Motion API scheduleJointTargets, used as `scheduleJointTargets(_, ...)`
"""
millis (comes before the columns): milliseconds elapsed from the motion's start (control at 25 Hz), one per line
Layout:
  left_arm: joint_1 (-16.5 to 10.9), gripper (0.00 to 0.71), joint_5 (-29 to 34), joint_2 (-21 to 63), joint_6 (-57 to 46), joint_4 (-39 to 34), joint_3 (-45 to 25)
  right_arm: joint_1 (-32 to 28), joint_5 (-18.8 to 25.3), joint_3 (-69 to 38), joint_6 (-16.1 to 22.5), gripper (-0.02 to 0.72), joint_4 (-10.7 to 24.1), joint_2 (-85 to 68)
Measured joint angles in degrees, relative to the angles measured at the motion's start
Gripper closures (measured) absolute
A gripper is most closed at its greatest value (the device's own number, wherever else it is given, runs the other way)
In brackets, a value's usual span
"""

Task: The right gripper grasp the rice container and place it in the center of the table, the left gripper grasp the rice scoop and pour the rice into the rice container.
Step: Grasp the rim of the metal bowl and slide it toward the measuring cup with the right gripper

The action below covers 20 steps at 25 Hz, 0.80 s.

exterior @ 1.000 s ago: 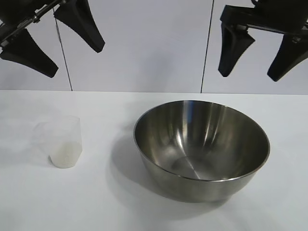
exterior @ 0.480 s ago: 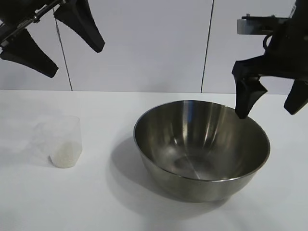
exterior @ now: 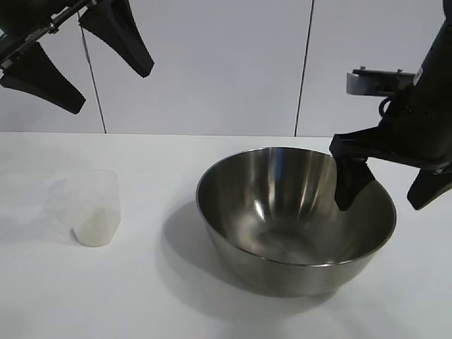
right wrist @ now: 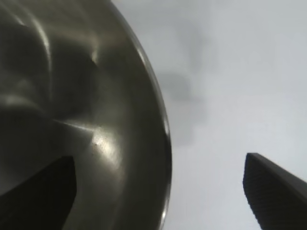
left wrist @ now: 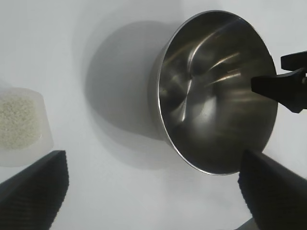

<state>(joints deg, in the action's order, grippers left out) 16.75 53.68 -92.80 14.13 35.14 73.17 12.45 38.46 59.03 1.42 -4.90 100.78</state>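
Polished stainless steel for the rice container (exterior: 282, 233), mirror-bright inside, streaked with soft reflections (rim thin and gleaming). Translucent, slightly cloudy plastic for the rice scoop (exterior: 88, 205), smooth-walled. Dull, granular off-white for the rice (left wrist: 17, 120) within. Matt white, even and unmarked, for the table (exterior: 106, 296). Matt black plastic on the right gripper (exterior: 388, 194) and the left gripper (exterior: 78, 60); faintly woven texture on the fingers (left wrist: 33, 184) in the left wrist view.

No readable text, label, brand, number or sign shows on anything in these views.
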Motion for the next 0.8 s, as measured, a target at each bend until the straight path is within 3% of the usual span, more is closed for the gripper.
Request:
scheduleJointTargets(280, 0.0, 0.016, 0.0, 0.0, 0.0, 0.0, 0.0, 0.0, -0.9, 0.0, 0.0, 0.121, -2.4, 3.5)
scheduleJointTargets(480, 0.0, 0.016, 0.0, 0.0, 0.0, 0.0, 0.0, 0.0, -1.1, 0.0, 0.0, 0.465, -3.3, 4.1)
scheduleJointTargets(600, 0.0, 0.016, 0.1, 0.0, 0.0, 0.0, 0.0, 0.0, -1.3, 0.0, 0.0, 0.616, -3.5, 4.1)
scheduleJointTargets(680, 0.0, 0.016, 0.1, 0.0, 0.0, 0.0, 0.0, 0.0, -1.6, 0.0, 0.1, 0.667, -3.9, 4.1)
scheduleJointTargets(800, 0.0, 0.016, 0.1, 0.0, 0.0, 0.0, 0.0, 0.0, -2.0, 0.0, 0.1, 0.685, -4.8, 4.1)
